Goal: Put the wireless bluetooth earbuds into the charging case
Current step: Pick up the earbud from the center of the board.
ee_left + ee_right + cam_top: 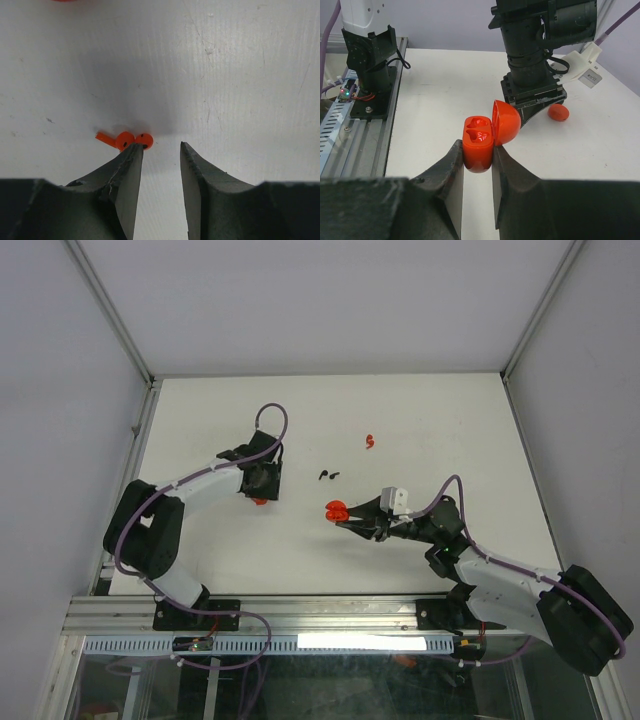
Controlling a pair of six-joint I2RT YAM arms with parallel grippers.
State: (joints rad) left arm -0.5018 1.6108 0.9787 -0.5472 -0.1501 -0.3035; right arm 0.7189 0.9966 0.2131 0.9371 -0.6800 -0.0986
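My right gripper is shut on the red charging case. The case's lid stands open and both sockets are empty. My left gripper is open, pointing down at the table. Two red earbuds lie touching each other just past its left fingertip. A red spot shows under it in the top view. Two black earbuds lie mid-table. More small red curved pieces lie farther back.
A red oval piece lies beside the left gripper's fingers. A red edge shows at the top of the left wrist view. The left arm's base and the metal rail stand at the near edge. Enclosure walls surround the table.
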